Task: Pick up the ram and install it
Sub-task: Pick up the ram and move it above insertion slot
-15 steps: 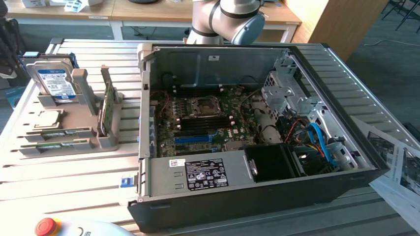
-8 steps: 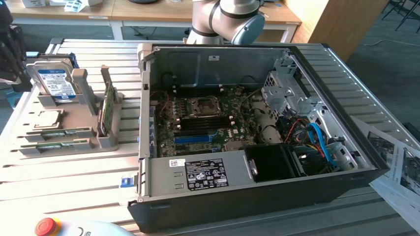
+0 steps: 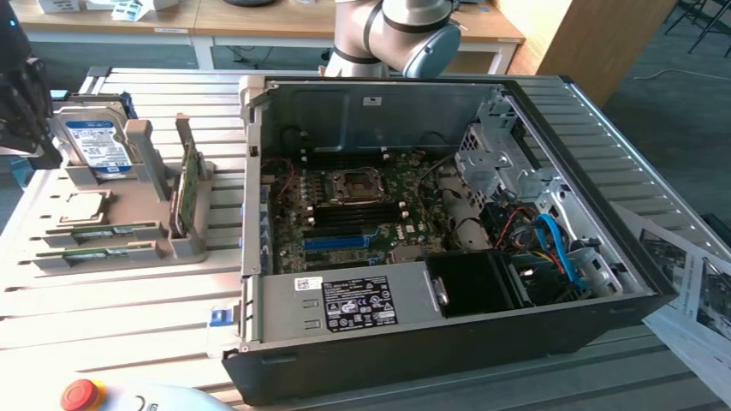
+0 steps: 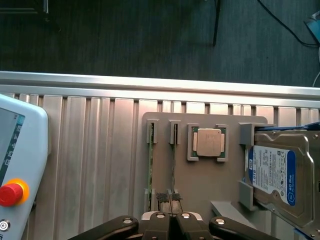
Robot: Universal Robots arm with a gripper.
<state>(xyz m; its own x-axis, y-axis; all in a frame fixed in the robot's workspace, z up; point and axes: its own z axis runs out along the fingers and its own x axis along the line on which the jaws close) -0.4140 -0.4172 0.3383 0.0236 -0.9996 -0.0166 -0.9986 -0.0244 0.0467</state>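
While the ram [image 4: 150,167] stands on edge in the grey slotted holder [image 4: 200,185], its thin top edge free for pinching, the gripper [image 4: 169,197] hangs near it, jaws pressed together and empty.

Ribbed metal table [image 3: 115,317], sunlit; wooden desks [image 3: 263,21] on white legs behind; dark carpeted floor [image 4: 125,35] crossed by black cables [image 4: 216,20].
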